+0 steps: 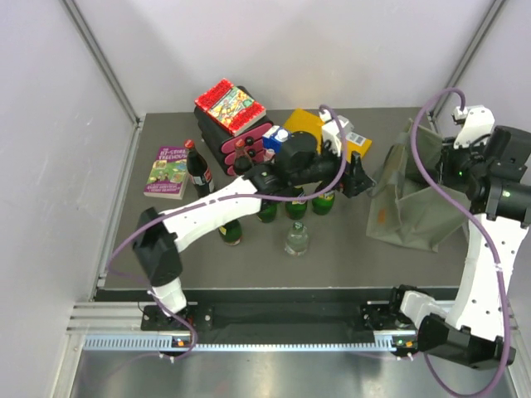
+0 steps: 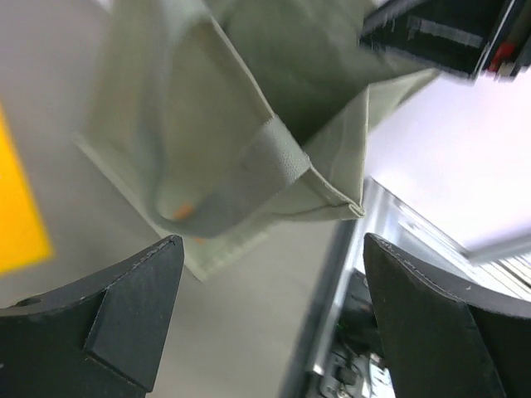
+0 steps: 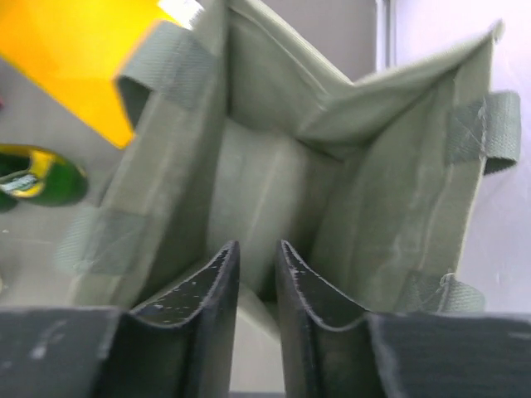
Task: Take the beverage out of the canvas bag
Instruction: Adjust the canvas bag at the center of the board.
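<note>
**A:** What lies farthest left of the canvas bag (image 1: pixel 411 199)?

**B:** A flat paperback book (image 1: pixel 170 172) with a purple and green cover. Next to it, on the side toward the bag, is a dark cola bottle (image 1: pixel 197 168) with a red cap. Behind them is a red and black stack (image 1: pixel 241 141) with a brightly printed book on top.

**A:** And closer in?

**B:** Several green glass bottles (image 1: pixel 323 201) stand upright in a loose row left of the bag. A clear bottle (image 1: pixel 296 239) stands on their near side. A smooth yellow folder (image 1: pixel 303 123) lies flat behind them, just left of the bag.

**A:** What about the left gripper?

**B:** The left gripper (image 2: pixel 270 249) hangs just left of the bag, facing its side wall. Its matte black, wedge-shaped fingers (image 2: pixel 124 307) are spread wide with nothing between them.

**A:** And the bag itself?

**B:** It is soft olive cloth, boxy but slumped, with creased, floppy walls. It has flat woven straps (image 3: pixel 485 137) and a small orange mark (image 2: pixel 184 211) low on the wall toward the bottles. It stands on the grey table (image 1: pixel 348 257), right of all the bottles, with its mouth gaping upward.

**A:** The right gripper?

**B:** The right gripper (image 3: pixel 257 253) is over the bag's mouth, looking down inside. Its scuffed, dark, curved fingers stand close together with only a thin slit between them. I cannot tell whether they pinch any cloth.
</note>
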Robot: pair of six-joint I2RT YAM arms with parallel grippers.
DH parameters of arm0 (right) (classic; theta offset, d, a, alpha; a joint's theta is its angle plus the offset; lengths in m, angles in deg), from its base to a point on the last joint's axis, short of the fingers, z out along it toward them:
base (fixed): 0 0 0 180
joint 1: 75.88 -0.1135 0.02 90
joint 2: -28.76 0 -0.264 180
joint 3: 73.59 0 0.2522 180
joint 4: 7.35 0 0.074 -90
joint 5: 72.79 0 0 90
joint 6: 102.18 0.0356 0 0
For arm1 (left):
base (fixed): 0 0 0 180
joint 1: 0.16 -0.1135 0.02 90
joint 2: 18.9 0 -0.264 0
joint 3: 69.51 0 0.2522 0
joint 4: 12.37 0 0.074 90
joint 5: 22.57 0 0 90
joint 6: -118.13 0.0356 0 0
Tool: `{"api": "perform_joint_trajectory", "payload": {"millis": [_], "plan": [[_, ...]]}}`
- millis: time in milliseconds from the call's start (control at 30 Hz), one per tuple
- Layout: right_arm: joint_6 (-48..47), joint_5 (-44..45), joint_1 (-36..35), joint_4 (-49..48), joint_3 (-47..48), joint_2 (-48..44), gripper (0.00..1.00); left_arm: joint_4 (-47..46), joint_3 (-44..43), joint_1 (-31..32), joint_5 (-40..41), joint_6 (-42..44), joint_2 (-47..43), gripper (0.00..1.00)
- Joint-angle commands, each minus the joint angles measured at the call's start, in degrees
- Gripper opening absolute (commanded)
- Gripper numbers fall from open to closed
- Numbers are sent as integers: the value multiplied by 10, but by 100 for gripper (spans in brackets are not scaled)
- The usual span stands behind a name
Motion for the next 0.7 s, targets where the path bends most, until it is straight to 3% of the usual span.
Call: {"api": "perform_joint_trajectory", "payload": {"millis": [0, 267, 667], "plan": [[-16, 23, 18, 18, 41, 30, 23, 24, -84, -3, -87, -90, 56, 92], [-165, -92, 45, 162, 63, 73, 17, -12, -172, -1, -116, -186, 158, 86], [-255, -123, 46, 223, -24, -9, 14, 72, -299, 22, -86, -158, 249, 82]]}}
